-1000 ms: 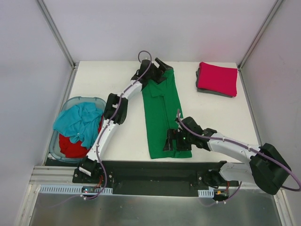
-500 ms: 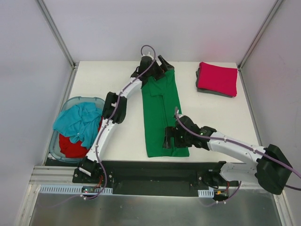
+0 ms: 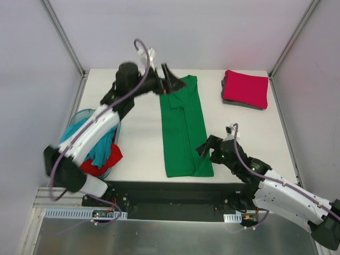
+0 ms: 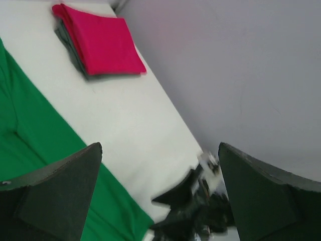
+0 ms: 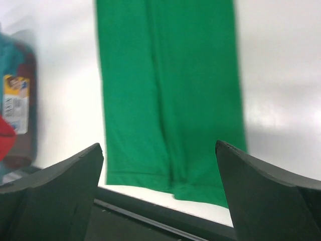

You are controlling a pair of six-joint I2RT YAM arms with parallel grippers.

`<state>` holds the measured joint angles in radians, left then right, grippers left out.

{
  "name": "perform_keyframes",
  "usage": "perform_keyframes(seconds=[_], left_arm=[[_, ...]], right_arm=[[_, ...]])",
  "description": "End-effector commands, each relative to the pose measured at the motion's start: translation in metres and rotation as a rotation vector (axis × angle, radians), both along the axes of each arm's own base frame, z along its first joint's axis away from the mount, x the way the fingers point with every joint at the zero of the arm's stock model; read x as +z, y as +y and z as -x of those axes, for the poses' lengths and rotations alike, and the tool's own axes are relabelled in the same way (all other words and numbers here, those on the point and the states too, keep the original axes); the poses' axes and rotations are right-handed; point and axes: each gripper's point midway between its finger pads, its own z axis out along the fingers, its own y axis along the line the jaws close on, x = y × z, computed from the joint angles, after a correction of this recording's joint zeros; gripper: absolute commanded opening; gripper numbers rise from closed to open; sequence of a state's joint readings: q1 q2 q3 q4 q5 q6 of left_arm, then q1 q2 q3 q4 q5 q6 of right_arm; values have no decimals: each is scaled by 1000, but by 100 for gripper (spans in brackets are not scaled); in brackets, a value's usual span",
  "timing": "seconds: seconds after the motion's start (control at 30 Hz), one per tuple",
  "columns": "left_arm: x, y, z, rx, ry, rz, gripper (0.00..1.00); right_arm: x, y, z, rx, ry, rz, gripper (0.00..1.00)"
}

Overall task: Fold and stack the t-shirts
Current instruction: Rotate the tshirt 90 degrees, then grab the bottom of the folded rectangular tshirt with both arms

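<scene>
The bright green t-shirt (image 3: 183, 130) lies on the table as a long narrow folded strip; it also shows in the right wrist view (image 5: 168, 95) and the left wrist view (image 4: 35, 150). My left gripper (image 3: 171, 79) is open and empty, lifted high over the strip's far left corner. My right gripper (image 3: 204, 149) is open and empty, raised beside the strip's near right corner. The crimson-pink t-shirt (image 3: 245, 88) lies folded on the folded dark grey t-shirt (image 3: 229, 101) at the far right. The teal t-shirt (image 3: 85, 139) and red t-shirt (image 3: 101, 159) sit crumpled in the tub.
The pale-blue plastic tub (image 3: 79, 114) stands at the table's left edge, partly hidden by my left arm. The table's near edge meets a black rail (image 3: 175, 188). White walls enclose the table.
Both grippers have let go of the green shirt and pulled back. My left arm swung up and left over the tub; my right arm withdrew up and to the right. The shirt stayed flat.
</scene>
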<state>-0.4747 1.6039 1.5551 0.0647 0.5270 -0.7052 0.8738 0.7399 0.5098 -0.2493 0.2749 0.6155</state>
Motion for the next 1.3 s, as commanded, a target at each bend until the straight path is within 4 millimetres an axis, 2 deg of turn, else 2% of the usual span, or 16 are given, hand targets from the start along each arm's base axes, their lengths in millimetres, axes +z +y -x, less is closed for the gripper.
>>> perform_keyframes(seconds=[0.0,0.07,0.17,0.27,0.4,0.5,0.57,0.63,0.73,1.03,1.1,1.13,1.2,1.27], left_arm=[[-109,22,87,90,53,-251,99],[-156,40,127,100,155,-295,99],[-221,57,172,112,353,-322,99],[-261,61,209,44,475,-365,99],[-296,62,236,20,577,-421,97],[-311,58,251,-6,624,-444,90],[-314,52,251,-7,621,-433,84],[-320,51,254,-10,643,-448,68],[-330,52,257,-1,676,-475,52],[-345,47,265,-15,709,-526,23],[-348,46,266,-14,715,-535,6],[-349,46,266,-13,715,-538,0],[-350,47,265,-6,713,-544,0],[-349,47,265,-8,708,-542,0]], right_arm=[[-25,-40,0,-216,7,-49,96],[-31,-47,6,-246,17,-97,96],[-40,-48,14,-242,21,-168,96],[-48,-48,19,-242,38,-210,96],[-59,-48,24,-242,88,-183,96],[-67,-44,29,-211,138,-134,96],[-71,-44,32,-200,174,-86,96],[-77,-45,34,-202,213,-37,96],[-83,-46,37,-194,252,21,96],[-88,-52,42,-183,273,76,96],[-89,-54,44,-184,278,74,97],[-89,-54,46,-181,278,73,98],[-87,-52,47,-166,278,60,99],[-87,-50,51,-137,285,57,94]])
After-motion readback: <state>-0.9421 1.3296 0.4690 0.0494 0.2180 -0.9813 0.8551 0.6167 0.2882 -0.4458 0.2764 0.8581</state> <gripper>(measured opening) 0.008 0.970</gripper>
